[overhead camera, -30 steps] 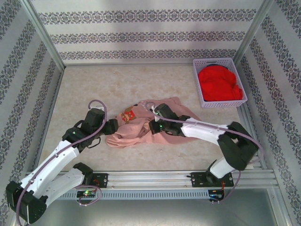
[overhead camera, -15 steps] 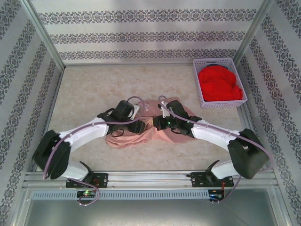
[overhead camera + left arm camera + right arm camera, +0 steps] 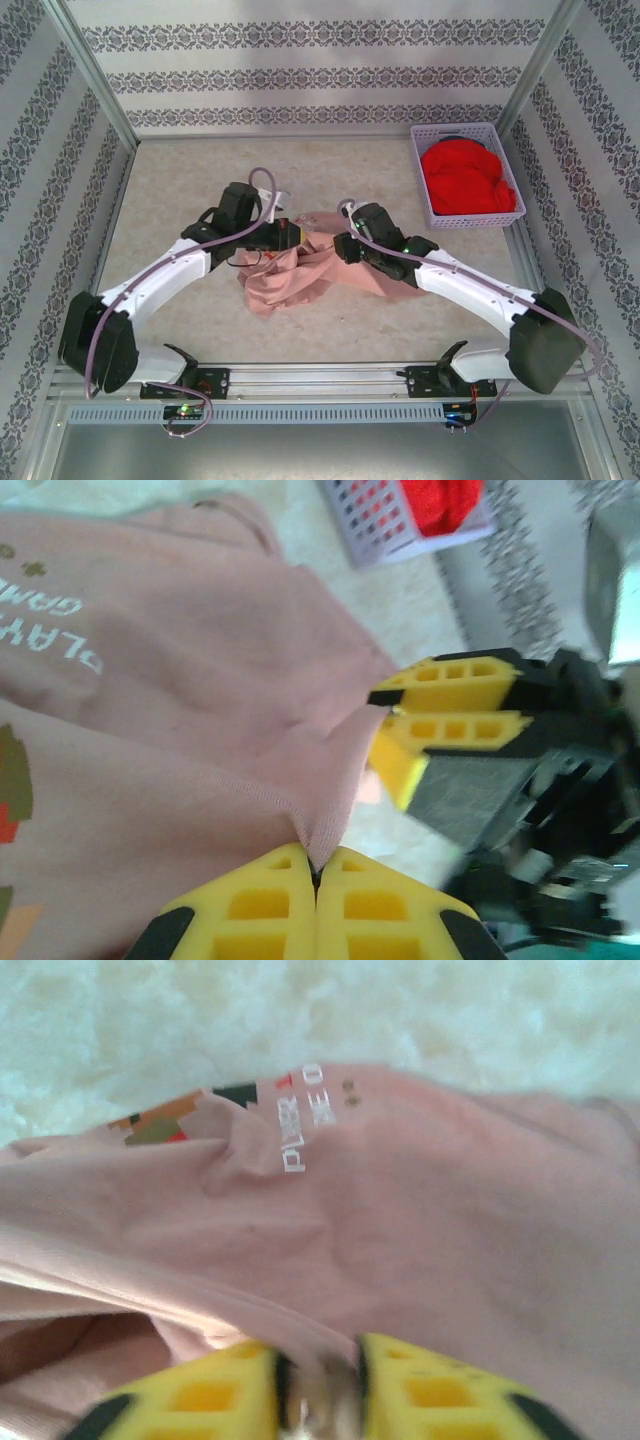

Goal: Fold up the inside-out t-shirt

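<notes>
Fig.: the inside-out t-shirt [image 3: 290, 280] lies bunched mid-table [image 3: 190, 180], betw. your two arms. Your left gripper [image 3: 315, 872] is pressed together, pinching a ridge of its cloth. Your right gripper [image 3: 318, 1385] has its jaws slightly apart w/ cloth betw. them; can't tell whether it grips.

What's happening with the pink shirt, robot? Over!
Left gripper shut on the t-shirt. Right gripper slightly open at the cloth. T-shirt bunched, not folded. Red garment sits in basket, clear of it.
</notes>
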